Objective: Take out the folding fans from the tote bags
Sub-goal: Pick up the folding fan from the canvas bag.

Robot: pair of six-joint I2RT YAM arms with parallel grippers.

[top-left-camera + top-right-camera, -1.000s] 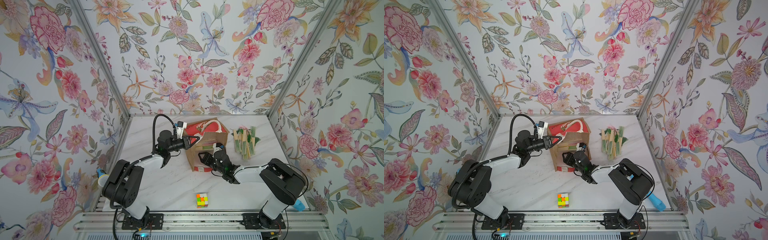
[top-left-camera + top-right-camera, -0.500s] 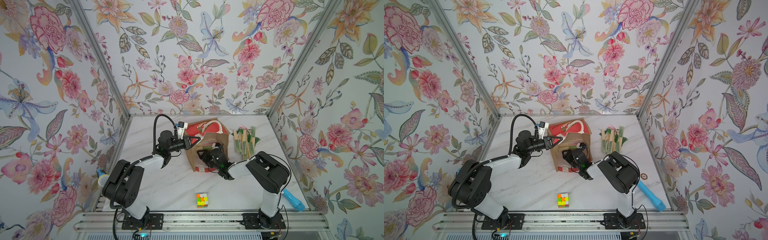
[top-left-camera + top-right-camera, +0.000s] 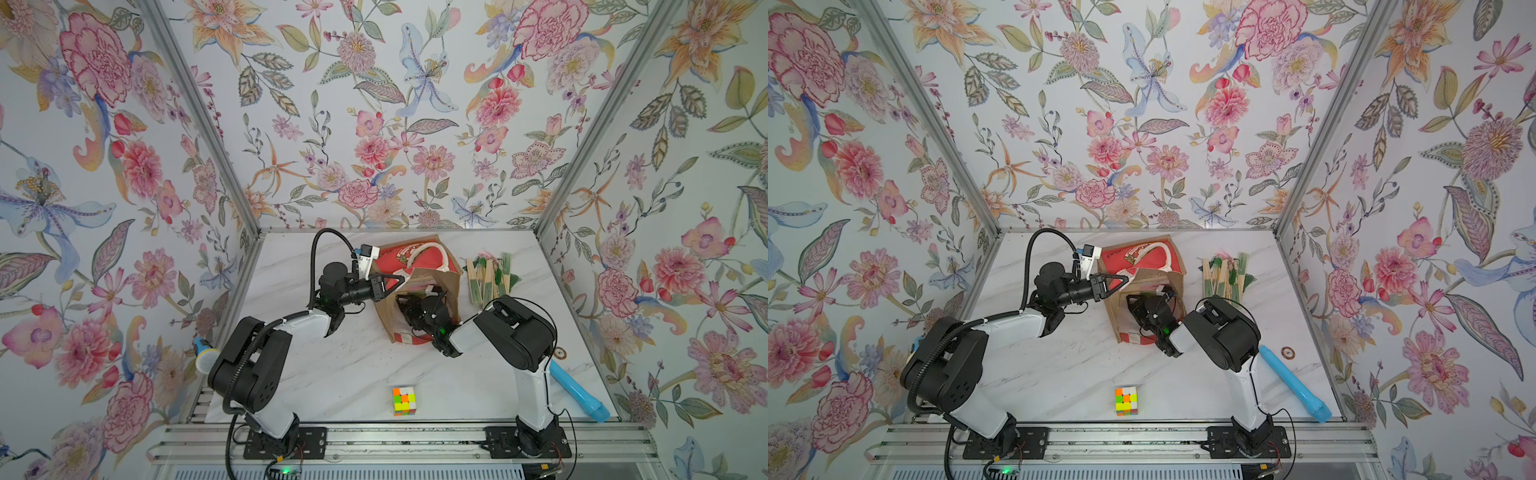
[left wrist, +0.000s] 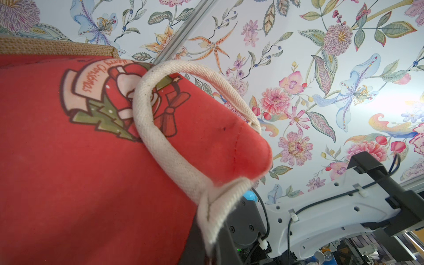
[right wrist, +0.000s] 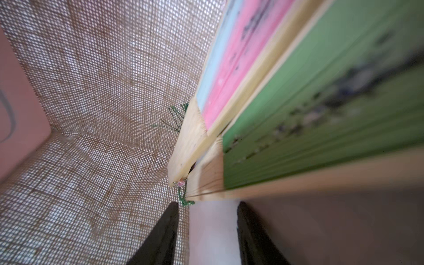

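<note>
The tote bag [image 3: 415,254] [image 3: 1136,257] lies on its side in both top views, red panel up, mouth toward the front. My left gripper [image 3: 400,277] [image 4: 213,252] is shut on the white rope handle [image 4: 160,137] and holds that side of the mouth up. My right gripper [image 3: 409,305] [image 5: 207,204] reaches inside the bag, open, its black fingers [image 5: 169,229] apart over the pale lining. Just beyond their tips lie two folding fans, a green one [image 5: 321,114] and a pink one [image 5: 241,57]. Several more folding fans [image 3: 488,276] [image 3: 1225,276] lie in a heap right of the bag.
A colourful puzzle cube [image 3: 404,401] sits near the front edge. A long light-blue tube [image 3: 579,392] lies at the front right beside my right arm's base. A small brown disc [image 3: 1287,353] lies by the right wall, and a blue-and-white microphone [image 3: 203,353] by the left wall.
My right gripper has gone from in front of the bag's mouth to inside it, its jaws narrowing as the elbow swung up. The left gripper has stayed on the handle.
</note>
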